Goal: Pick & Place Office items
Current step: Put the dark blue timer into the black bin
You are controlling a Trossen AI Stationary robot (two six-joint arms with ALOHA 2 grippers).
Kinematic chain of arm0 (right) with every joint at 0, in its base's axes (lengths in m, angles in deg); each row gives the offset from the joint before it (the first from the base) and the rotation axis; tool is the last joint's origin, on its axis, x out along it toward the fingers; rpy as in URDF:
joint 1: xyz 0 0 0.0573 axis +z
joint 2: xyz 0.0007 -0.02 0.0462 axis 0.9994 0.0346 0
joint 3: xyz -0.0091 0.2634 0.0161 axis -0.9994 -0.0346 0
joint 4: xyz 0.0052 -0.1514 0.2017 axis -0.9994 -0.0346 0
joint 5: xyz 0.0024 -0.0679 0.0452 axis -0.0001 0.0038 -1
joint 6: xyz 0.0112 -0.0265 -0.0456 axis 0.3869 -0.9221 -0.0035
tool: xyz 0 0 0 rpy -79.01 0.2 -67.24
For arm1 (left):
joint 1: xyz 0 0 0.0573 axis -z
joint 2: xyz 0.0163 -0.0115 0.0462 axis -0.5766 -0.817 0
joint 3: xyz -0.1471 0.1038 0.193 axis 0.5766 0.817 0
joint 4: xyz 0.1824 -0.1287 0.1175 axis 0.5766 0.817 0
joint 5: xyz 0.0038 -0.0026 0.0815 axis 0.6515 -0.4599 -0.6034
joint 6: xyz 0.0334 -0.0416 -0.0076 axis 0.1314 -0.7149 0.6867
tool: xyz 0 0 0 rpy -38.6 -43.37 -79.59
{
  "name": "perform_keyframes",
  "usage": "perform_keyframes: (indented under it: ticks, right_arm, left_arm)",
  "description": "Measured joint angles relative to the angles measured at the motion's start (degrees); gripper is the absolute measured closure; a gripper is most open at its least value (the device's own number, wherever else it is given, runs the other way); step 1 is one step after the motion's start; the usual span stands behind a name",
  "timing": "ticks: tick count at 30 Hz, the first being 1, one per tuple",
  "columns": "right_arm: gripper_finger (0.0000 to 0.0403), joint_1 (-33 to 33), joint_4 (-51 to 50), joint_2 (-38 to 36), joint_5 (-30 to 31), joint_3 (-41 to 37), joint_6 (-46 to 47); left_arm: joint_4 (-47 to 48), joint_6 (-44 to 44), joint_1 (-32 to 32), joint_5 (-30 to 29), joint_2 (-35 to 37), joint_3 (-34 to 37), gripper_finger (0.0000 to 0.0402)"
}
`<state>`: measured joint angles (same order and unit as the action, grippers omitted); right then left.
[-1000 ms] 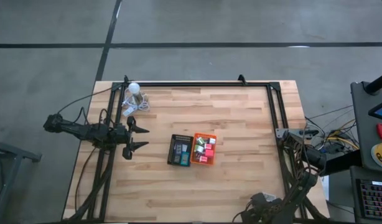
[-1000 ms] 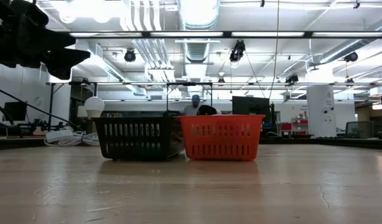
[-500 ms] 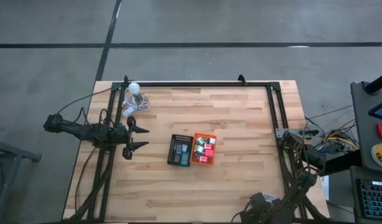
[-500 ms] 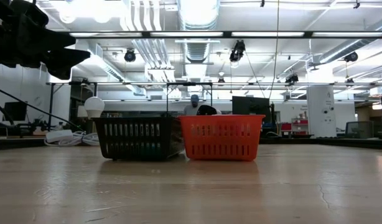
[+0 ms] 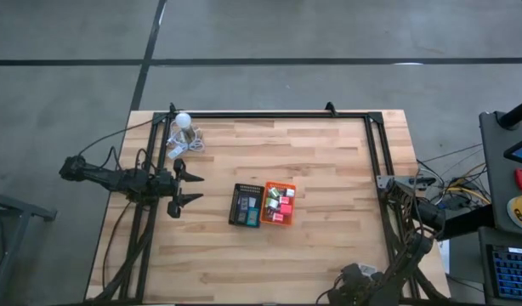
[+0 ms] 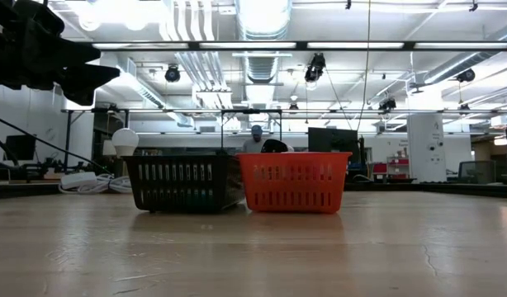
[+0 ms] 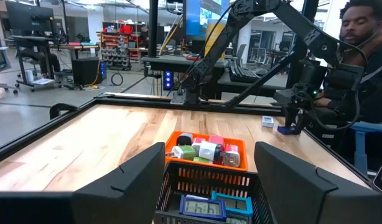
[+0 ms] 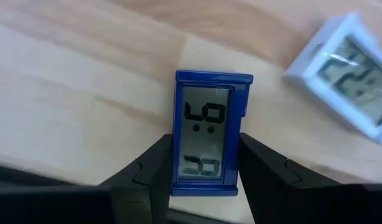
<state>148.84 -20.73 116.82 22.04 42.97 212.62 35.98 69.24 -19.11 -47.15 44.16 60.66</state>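
Tabletop [image 5: 329, 170] of pale wood seen from above, with an orange tray [image 5: 279, 203] near its middle as the landmark. A black tray [image 5: 245, 205] touches the orange tray's left side. Small red, pink, green and white office items [image 5: 278, 204] fill the orange tray; flat grey and teal pieces lie in the black one. Left end effector [image 5: 191, 188] hovers well left of the trays, fingers spread apart and holding nothing. Beyond it, near the far left corner, sits a white ball with coiled cable [image 5: 183, 127]. Bare wood surrounds the trays on all sides.

From table height, the two trays stand side by side and the left arm hangs high above the black tray's side.

Left wrist camera looks past spread fingers [image 7: 135, 180] at both trays, the orange one behind the black.

Right wrist camera shows the right end effector [image 8: 205, 168] clamped on a blue clock [image 8: 209, 130], a finger [image 8: 153, 168] touching each long side. A white clock [image 8: 349, 71] lies nearby on the wood.
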Motion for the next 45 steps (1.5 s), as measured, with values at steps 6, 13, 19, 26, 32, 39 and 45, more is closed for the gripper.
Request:
perform_keyframes:
  ticks: [6, 13, 19, 26, 32, 39, 45]
  right_arm:
    - [0.0252, -0.5, 1.2, -1.9, 0.2, 0.0, -0.3]
    - [0.0252, -3.0, 0.9, -4.9, 0.3, 0.1, -5.0]
    - [0.0249, -7.3, 0.9, -6.1, 5.0, 0.1, -13.9]
    - [0.0249, -15.0, 1.2, -7.9, 13.6, 0.1, -30.0]
    - [0.0249, -23.3, 2.6, -9.5, 15.5, 0.1, -45.5]
    - [0.0245, -33.0, 8.6, -10.7, 18.1, 0.1, -64.7]
    - [0.0250, -39.4, 17.6, -11.5, 18.4, 0.1, -78.9]
  left_arm:
    - [0.0, 0.0, 0.0, 0.0, 0.0, 0.0, 0.0149]
    - [0.0, 0.0, 0.0, 0.0, 0.0, 0.0, 0.0149]
    - [0.0, 0.0, 0.0, 0.0, 0.0, 0.0, 0.0149]
    - [0.0, 0.0, 0.0, 0.0, 0.0, 0.0, 0.0149]
    - [0.0, 0.0, 0.0, 0.0, 0.0, 0.0, 0.0149]
    - [0.0, 0.0, 0.0, 0.0, 0.0, 0.0, 0.0149]
    - [0.0, 0.0, 0.0, 0.0, 0.0, 0.0, 0.0149]
